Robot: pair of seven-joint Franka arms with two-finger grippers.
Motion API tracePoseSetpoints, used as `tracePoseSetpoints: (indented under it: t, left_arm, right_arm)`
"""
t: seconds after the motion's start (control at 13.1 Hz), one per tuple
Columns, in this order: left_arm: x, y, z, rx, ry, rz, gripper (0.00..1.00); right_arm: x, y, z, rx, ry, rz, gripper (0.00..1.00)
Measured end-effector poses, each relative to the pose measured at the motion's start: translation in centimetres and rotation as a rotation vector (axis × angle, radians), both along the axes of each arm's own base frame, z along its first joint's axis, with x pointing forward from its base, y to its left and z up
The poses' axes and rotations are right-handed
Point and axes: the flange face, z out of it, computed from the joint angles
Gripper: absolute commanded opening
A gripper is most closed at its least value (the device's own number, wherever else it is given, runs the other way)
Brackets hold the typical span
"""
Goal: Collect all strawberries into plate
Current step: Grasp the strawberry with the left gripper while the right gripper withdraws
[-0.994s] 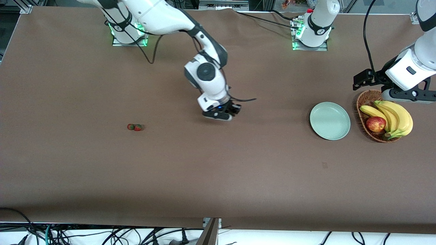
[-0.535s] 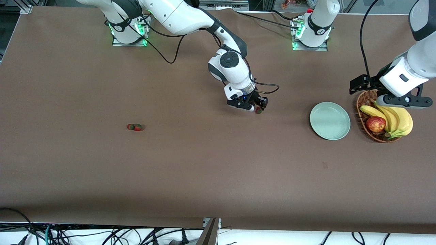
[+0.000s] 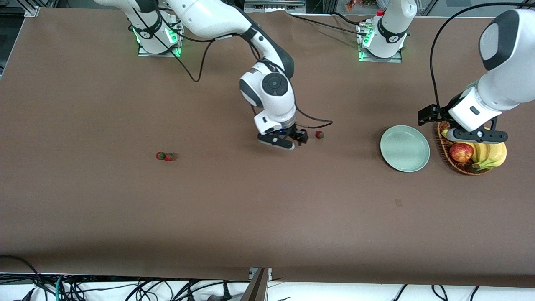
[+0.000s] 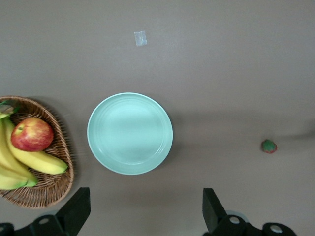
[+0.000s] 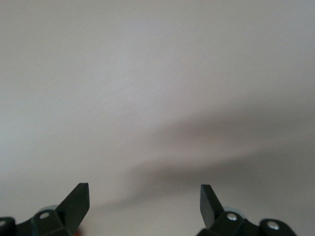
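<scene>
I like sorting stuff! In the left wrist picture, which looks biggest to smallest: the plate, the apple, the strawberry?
1. plate, clearly the largest.
2. apple, in the basket.
3. strawberry, tiny, lying alone on the table.

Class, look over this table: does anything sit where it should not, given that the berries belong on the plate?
Yes. One strawberry lies on the bare table beside the open right claw, well short of the empty plate. Two more strawberries sit together toward the right arm's end.
</scene>
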Motion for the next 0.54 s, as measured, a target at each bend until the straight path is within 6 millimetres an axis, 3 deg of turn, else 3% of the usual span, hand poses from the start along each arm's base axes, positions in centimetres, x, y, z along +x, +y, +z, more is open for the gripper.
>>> tracePoseSetpoints:
  t: [0.15,0.23,0.54]
  left_arm:
    - [-0.5,-1.7,-3.0,0.001,-0.010,0.005,1.00]
    - [-0.9,-3.8,-4.6,0.003,-0.020,0.024,1.00]
    - [-3.9,-15.4,-11.2,-0.010,-0.057,0.143,1.00]
  right_arm:
    - [2.5,-4.6,1.9,-0.078,0.010,0.084,0.99]
    - [3.4,-7.2,2.0,-0.107,0.019,0.134,0.99]
    - [6.2,-21.2,1.0,-0.162,0.122,0.290,1.00]
